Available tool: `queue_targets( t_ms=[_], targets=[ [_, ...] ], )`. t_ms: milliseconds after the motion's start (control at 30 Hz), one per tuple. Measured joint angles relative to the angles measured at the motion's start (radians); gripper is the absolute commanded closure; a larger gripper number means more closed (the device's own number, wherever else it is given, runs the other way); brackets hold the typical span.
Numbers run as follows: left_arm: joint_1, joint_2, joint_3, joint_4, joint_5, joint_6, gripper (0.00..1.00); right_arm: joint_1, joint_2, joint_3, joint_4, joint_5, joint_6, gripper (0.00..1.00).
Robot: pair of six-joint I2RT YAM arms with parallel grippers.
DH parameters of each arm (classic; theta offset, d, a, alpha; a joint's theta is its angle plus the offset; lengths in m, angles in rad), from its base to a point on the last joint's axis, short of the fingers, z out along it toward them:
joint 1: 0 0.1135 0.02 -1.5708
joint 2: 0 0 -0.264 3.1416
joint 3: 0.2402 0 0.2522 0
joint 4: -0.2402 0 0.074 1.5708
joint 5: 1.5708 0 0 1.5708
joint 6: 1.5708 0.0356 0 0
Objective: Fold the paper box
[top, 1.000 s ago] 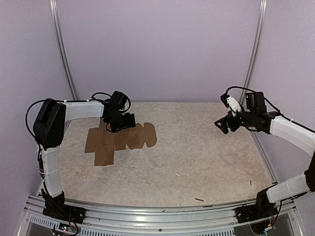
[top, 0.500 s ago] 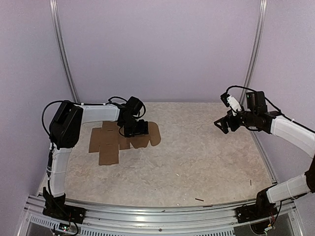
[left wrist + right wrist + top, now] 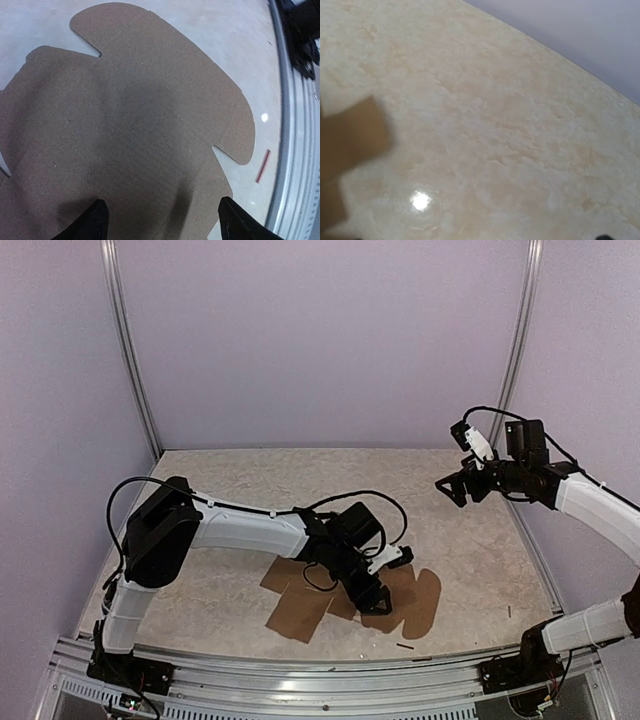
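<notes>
I set the left gripper wide, tips down on the paper box, which lay flat near the front edge of the table, probably to pin it. The right gripper hung wide and empty, well apart, free for a flap.

Matt cardboard paper box, glossy table

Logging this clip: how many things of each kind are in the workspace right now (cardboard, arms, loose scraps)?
Brown cardboard sheets: 1, the paper box, lying flat
Robot arms: 2, the left arm and the right arm
Loose scraps: at least 3, two small sticks near the front edge of the table and one near the right edge
Total: at least 6
</notes>
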State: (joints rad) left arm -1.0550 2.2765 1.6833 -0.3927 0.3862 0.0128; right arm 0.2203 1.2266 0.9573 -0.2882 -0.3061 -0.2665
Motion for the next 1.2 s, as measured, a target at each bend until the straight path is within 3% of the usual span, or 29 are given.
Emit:
queue_targets(
  t_ms=[100, 233, 367, 500, 700, 833, 967, 1200],
  targets=[
    [-0.047, -0.094, -0.113, -0.012, 0.031, 0.093, 0.24, 0.000, 0.006, 0.013, -0.001, -0.029, -0.001, 0.00],
    [0.044, -0.321, -0.325, 0.026, -0.003, 0.079, 0.19, 0.000, 0.042, 0.037, -0.016, -0.103, -0.031, 0.08],
    [0.200, -0.604, -0.483, 0.126, -0.127, -0.111, 0.18, 0.024, 0.094, 0.065, -0.094, -0.199, -0.160, 0.10],
    [0.283, -0.776, -0.565, 0.142, -0.249, -0.352, 0.18, 0.172, 0.154, 0.075, -0.196, -0.210, -0.364, 0.10],
    [0.378, -0.815, -0.782, 0.099, -0.267, -0.644, 0.18, 0.447, 0.262, 0.075, -0.242, -0.093, -0.606, 0.05],
    [0.412, -0.832, -0.871, 0.061, -0.262, -0.729, 0.19, 0.566, 0.370, 0.098, -0.248, -0.037, -0.713, 0.08],
    [0.419, -0.879, -0.892, 0.060, -0.255, -0.776, 0.18, 0.582, 0.508, 0.184, -0.266, -0.034, -0.769, 0.15],
    [0.431, -0.919, -0.924, 0.087, -0.240, -0.817, 0.19, 0.582, 0.651, 0.249, -0.264, -0.045, -0.790, 0.17]
  ],
)
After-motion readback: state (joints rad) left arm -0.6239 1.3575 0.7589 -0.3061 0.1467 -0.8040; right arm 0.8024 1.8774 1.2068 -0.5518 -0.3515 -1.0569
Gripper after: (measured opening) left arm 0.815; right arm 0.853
